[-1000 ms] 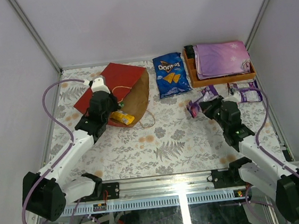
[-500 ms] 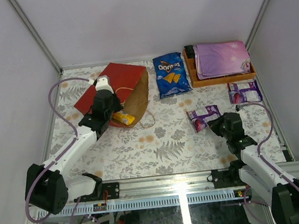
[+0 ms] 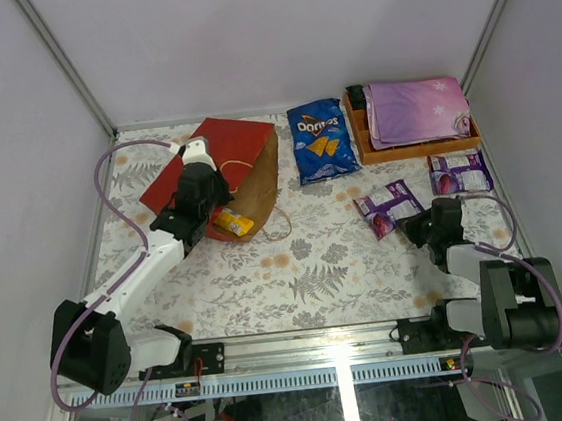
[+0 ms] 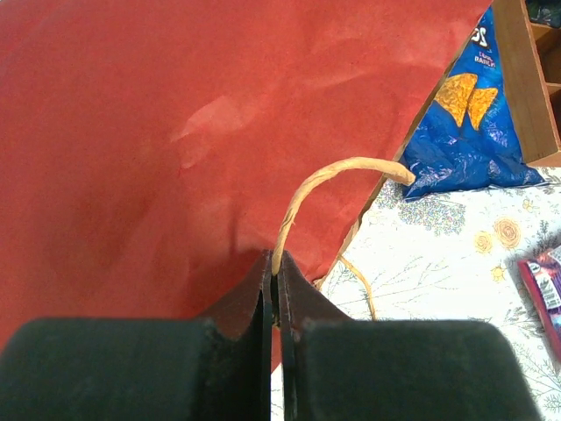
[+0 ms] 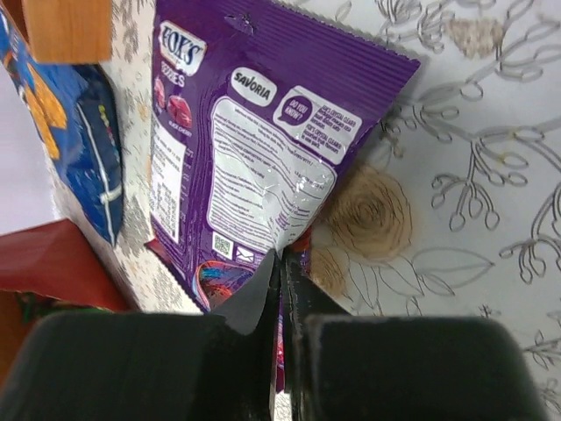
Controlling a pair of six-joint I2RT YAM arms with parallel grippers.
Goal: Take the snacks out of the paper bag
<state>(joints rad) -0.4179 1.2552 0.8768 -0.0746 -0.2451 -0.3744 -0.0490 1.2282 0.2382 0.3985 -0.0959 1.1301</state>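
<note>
Top external view: the red paper bag (image 3: 239, 144) lies on its side at the back left of the floral table (image 3: 307, 268), with its mouth turned toward the near side. A yellow packet (image 3: 230, 222) lies in that mouth. The left gripper (image 3: 201, 187) sits over the bag and hides part of it. In the left wrist view its jaws are pressed tight together on the bag's tan loop handle (image 4: 337, 171), and red paper fills most of that view, so the bag's mouth cannot be seen there.

The blue Doritos bag (image 3: 319, 141) lies flat just right of the paper bag. Beyond it stands an orange wooden tray (image 3: 417, 150) holding a folded purple cloth (image 3: 416, 108). A small dark item sits at the tray's left end, too small to identify. A purple pack (image 3: 458, 172) lies in front of the tray.

The right gripper (image 3: 421, 224) is low on the table at the right. Its jaws are closed to a slit and appear to pinch the lower edge of the purple Fox's packet (image 5: 263, 167), which rests on the table with its printed back facing up. The fingers (image 5: 254, 303) cover that edge.
</note>
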